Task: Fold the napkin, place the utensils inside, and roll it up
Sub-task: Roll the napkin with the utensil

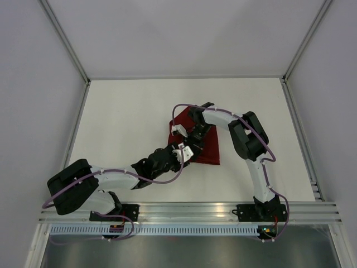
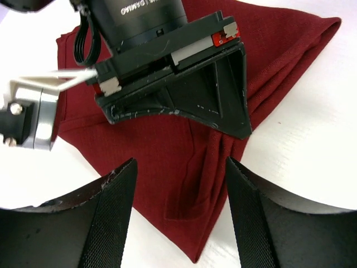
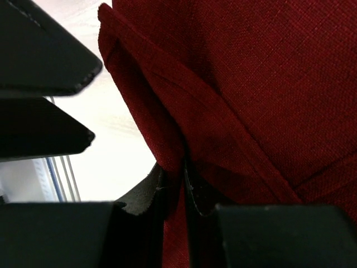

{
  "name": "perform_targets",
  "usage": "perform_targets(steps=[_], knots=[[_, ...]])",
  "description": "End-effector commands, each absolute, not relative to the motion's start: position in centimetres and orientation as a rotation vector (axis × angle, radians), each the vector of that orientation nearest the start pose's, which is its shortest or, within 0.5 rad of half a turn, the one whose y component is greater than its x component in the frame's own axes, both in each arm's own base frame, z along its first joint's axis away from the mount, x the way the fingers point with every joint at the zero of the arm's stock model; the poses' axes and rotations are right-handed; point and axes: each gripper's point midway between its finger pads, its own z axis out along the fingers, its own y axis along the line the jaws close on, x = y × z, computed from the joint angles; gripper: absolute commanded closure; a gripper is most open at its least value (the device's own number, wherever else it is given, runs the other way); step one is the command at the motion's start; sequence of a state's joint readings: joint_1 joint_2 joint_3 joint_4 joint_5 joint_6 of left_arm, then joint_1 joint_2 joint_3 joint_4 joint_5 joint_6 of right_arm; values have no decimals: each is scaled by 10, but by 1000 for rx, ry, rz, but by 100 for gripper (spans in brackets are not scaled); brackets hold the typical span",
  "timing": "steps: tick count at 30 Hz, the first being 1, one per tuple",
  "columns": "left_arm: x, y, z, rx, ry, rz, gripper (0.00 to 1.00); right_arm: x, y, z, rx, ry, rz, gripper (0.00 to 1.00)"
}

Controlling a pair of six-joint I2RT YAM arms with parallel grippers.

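Note:
The dark red napkin lies partly folded on the white table, mid-right. My right gripper is over its left part and is shut on a raised fold of the napkin, with the cloth pinched between the jaws. My left gripper is open just beside it. Its jaws straddle the napkin's near corner without touching it. The right gripper's finger shows close ahead in the left wrist view. No utensils are in view.
The white table is bounded by white walls with metal posts at the back corners. An aluminium rail carrying both arm bases runs along the near edge. The two grippers are very close together.

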State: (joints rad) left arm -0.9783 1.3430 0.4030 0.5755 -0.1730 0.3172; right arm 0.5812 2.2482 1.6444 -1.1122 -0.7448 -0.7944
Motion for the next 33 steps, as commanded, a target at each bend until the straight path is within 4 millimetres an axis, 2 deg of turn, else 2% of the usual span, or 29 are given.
perform_targets(steps=[1, 7, 12, 18, 25, 30, 33], knots=[[247, -305, 103, 1167, 1505, -261, 30, 241, 229, -43, -2003, 2504, 967, 90], [232, -317, 92, 1295, 1526, -317, 27, 243, 226, -46, -1992, 2514, 970, 90], [219, -324, 67, 1389, 1563, -313, 25, 243, 224, -48, -1985, 2524, 976, 91], [223, -324, 53, 1429, 1556, -253, 25, 244, 221, -49, -1982, 2532, 975, 91], [234, -328, 54, 1444, 1492, -167, 23, 244, 220, -51, -1979, 2539, 983, 92], [231, -332, 39, 1514, 1493, -156, 24, 243, 219, -53, -1983, 2545, 985, 92], [227, -333, 28, 1566, 1511, -156, 28, 244, 218, -52, -1983, 2547, 987, 92]])
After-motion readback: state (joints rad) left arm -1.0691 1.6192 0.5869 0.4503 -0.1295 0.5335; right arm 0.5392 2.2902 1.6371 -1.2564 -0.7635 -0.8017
